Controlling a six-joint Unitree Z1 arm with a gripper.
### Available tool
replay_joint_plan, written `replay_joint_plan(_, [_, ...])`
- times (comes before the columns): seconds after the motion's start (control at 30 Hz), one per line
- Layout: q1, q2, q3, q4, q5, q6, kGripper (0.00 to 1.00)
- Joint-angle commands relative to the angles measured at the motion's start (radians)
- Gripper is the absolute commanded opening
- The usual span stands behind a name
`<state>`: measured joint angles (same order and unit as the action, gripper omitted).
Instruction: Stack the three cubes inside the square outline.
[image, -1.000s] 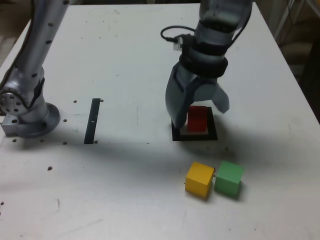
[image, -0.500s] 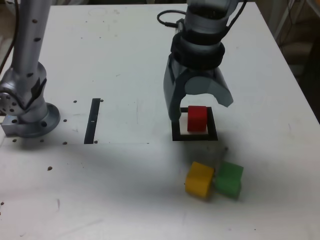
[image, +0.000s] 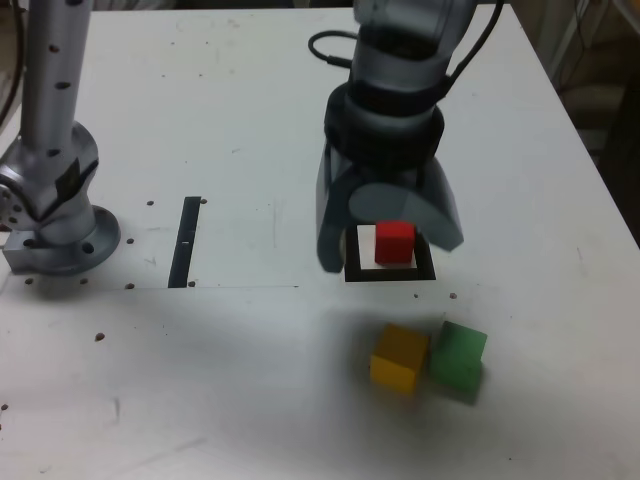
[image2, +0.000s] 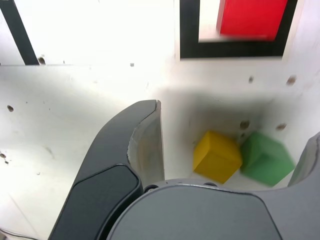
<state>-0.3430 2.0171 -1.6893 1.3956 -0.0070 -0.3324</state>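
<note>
A red cube (image: 395, 242) (image2: 252, 18) rests inside the black square outline (image: 352, 268) (image2: 189, 34) on the white table. My gripper (image: 388, 240) hangs above it, lifted clear, open, with nothing between its fingers (image2: 145, 145). Nearer the table's front, a yellow cube (image: 398, 357) (image2: 216, 156) and a green cube (image: 458, 354) (image2: 265, 158) lie side by side, touching or almost touching, the green one on the exterior view's right.
A thin black strip (image: 186, 240) (image2: 18, 31) lies on the table at the exterior view's left of the outline. The arm's metal base (image: 50, 215) stands at the far left edge. A black cable (image: 330, 45) loops behind the wrist.
My gripper has let go of the red cube and risen off it, jaws wide. The red cube stays in the outline. The yellow and green cubes have not moved.
</note>
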Motion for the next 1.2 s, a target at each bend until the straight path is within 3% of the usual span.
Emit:
replay_joint_plan(0.0, [-0.02,-0.004,-0.005,0.001,-0.004,-0.003,0.99])
replay_joint_plan(0.6, [-0.157,0.022,-0.026,-0.001,-0.023,0.045,0.99])
replay_joint_plan(0.9, [-0.175,0.031,-0.028,-0.002,-0.025,0.152,0.99])
replay_joint_plan(1.17, [-0.194,0.023,-0.027,0.004,0.004,0.194,0.99])
